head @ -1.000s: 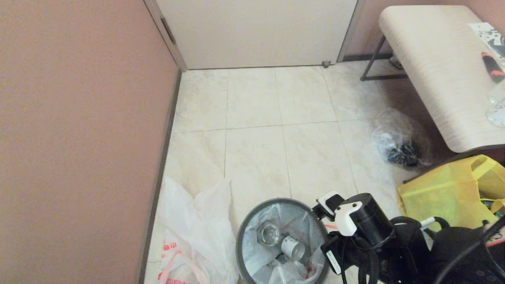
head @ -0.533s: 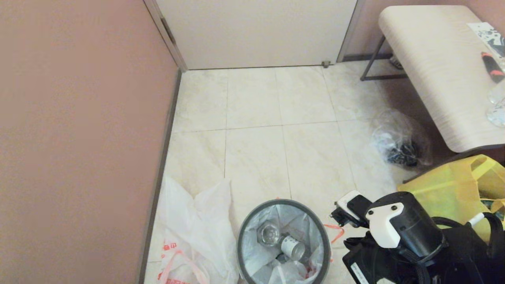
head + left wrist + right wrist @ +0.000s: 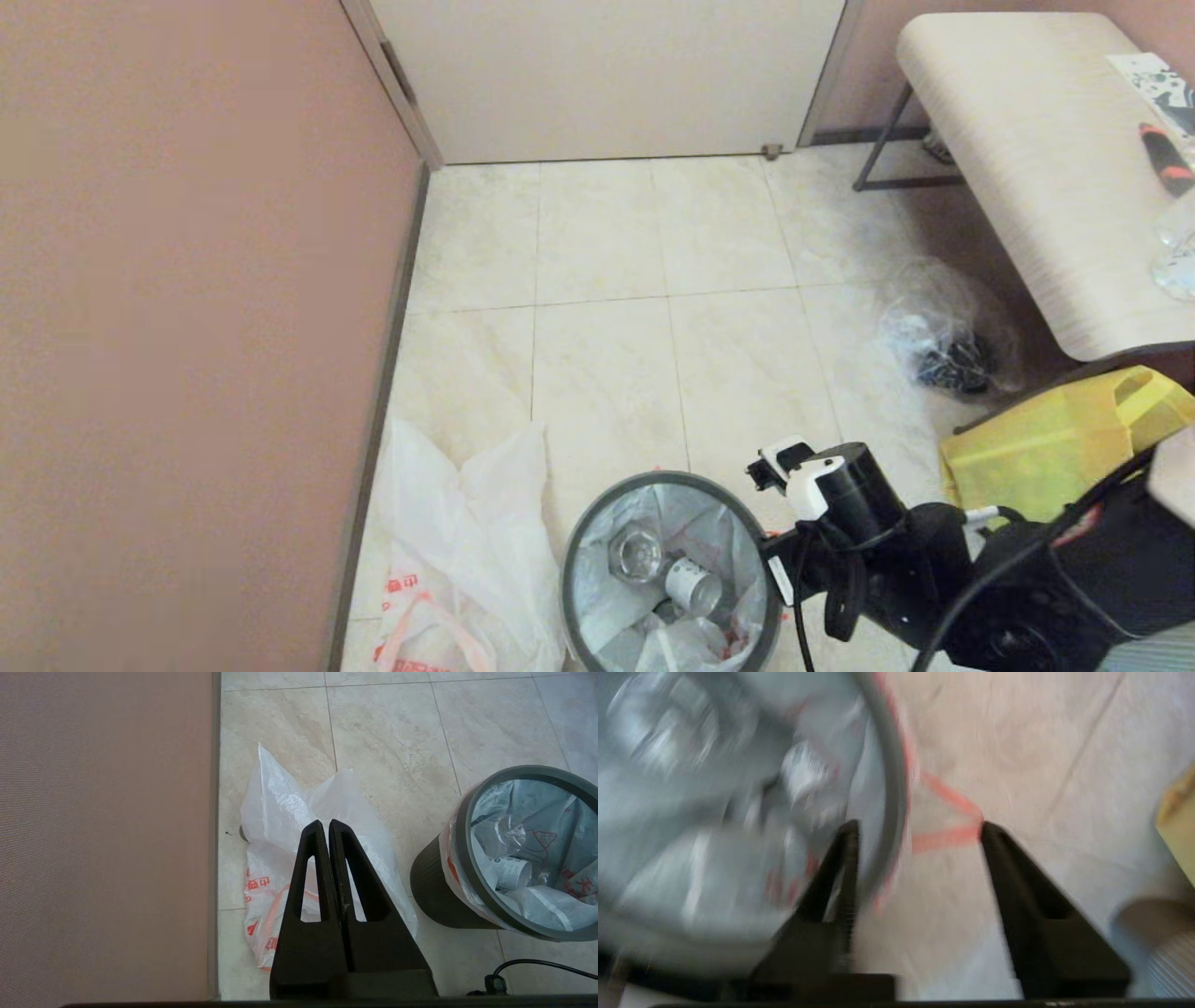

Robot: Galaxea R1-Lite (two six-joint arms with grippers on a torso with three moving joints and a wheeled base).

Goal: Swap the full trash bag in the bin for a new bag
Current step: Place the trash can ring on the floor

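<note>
The bin [image 3: 571,560] stands at the near edge of the floor, its dark grey rim hoop [image 3: 460,826] in place. The full trash bag [image 3: 607,597] lines it, with clear bottles and a silver can inside. My right arm's wrist [image 3: 845,490] hangs by the bin's right side. My right gripper [image 3: 917,828] is open, with the rim [image 3: 896,788] and the bag's orange handle [image 3: 945,837] between its fingers, touching neither. The new bag [image 3: 467,541] lies limp on the floor left of the bin. My left gripper [image 3: 324,823] is shut and empty above it.
A pink wall [image 3: 187,327] runs close along the left, with a closed door [image 3: 607,75] at the back. To the right are a table [image 3: 1027,168], a clear bag with dark contents [image 3: 948,336] and a yellow tote bag [image 3: 1046,457]. A black cable [image 3: 537,965] lies near the bin.
My right arm swung out to the right, away from the bin, and has come back to the bin's right rim. The bin and both bags have not moved.
</note>
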